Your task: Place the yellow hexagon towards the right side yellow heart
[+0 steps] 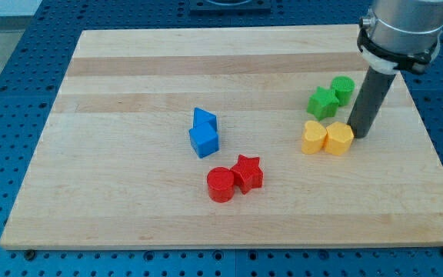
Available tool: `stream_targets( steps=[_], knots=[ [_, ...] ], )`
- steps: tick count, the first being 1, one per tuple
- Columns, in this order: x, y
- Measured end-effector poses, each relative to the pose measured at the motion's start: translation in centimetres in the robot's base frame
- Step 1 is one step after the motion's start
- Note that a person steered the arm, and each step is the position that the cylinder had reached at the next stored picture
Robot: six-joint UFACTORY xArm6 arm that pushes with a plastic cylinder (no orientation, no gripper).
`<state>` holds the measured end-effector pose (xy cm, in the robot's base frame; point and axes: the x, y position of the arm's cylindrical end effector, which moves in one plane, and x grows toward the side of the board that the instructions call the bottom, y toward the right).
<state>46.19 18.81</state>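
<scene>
The yellow hexagon (339,138) lies right of the board's middle and touches the right side of the yellow heart (314,137). My tip (358,135) stands on the board just right of the yellow hexagon, at or very near its right edge. The dark rod rises from there to the arm's metal collar at the view's top right.
A green star (323,101) and a green cylinder (343,89) sit just above the yellow pair, left of the rod. Two blue blocks (204,132) lie near the middle. A red cylinder (221,185) and a red star (247,172) lie below them. The board's right edge (429,131) is near the rod.
</scene>
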Motion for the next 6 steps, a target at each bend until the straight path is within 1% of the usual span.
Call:
stream_targets(
  steps=[2,3,4,5,6],
  knots=[
    [2.4,1.3],
    [4.0,0.1],
    [4.3,-1.3],
    [3.8,-0.8],
    [2.2,1.0]
  ],
)
